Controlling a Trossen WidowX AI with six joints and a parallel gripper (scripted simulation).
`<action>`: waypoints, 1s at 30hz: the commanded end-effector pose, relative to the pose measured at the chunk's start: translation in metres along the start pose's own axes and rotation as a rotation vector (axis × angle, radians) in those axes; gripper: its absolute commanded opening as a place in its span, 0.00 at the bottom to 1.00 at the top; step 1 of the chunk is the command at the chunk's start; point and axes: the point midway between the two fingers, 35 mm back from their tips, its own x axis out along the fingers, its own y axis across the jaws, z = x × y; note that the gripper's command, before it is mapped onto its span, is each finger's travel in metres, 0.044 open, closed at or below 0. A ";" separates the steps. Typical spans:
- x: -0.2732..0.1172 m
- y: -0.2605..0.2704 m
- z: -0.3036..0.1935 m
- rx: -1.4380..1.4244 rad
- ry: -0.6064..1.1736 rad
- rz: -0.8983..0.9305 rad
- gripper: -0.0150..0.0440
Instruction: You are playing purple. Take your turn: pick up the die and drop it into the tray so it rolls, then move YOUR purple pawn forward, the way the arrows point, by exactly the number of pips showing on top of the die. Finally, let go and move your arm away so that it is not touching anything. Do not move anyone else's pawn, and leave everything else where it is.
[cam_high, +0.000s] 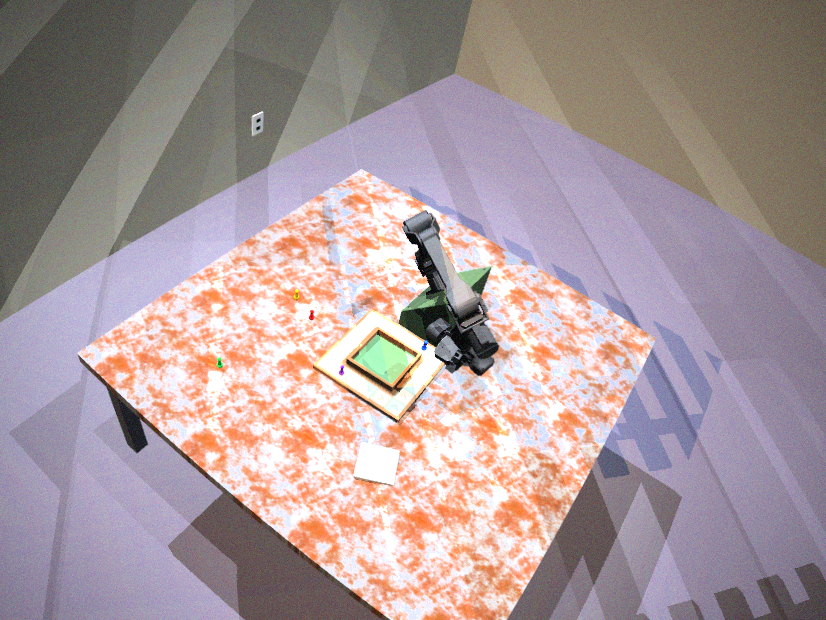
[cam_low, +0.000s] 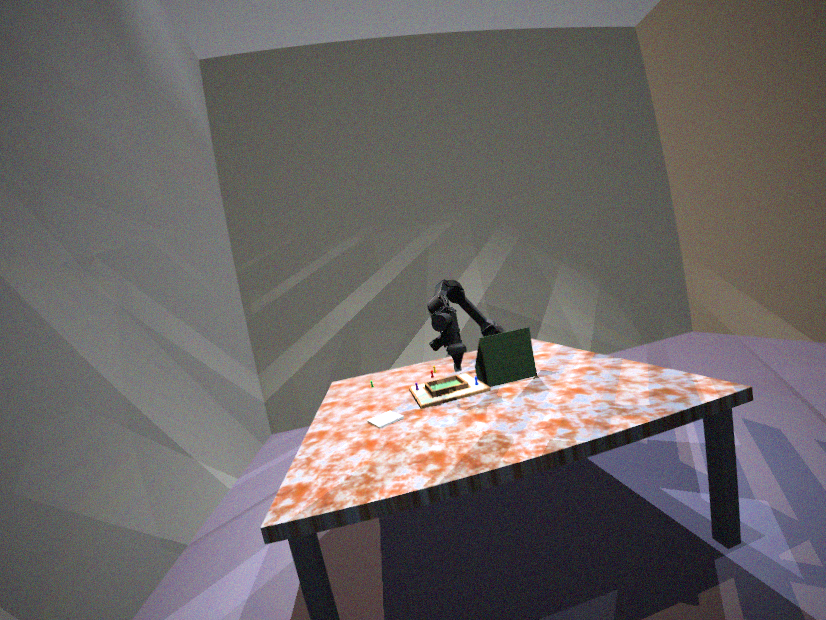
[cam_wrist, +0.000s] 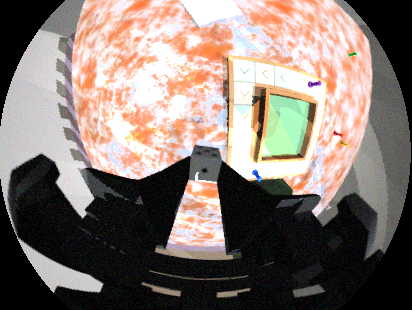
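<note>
Top: gripper (cam_high: 460, 363) just off board (cam_high: 333, 371) right edge; 5 pawns, purple pawn (cam_high: 340, 370) on board's near-left border by tray (cam_high: 382, 357); 1 white card (cam_high: 376, 464). Ext.: arm above table (cam_low: 507, 427). Wrist: fingers nearly closed, clamping die (cam_wrist: 206, 167).
</note>
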 end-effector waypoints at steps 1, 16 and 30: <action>0.000 -0.010 0.006 -0.077 0.008 0.002 0.25; 0.007 -0.053 0.028 -0.492 0.005 0.012 0.25; 0.016 -0.095 0.042 -0.876 0.001 0.013 0.25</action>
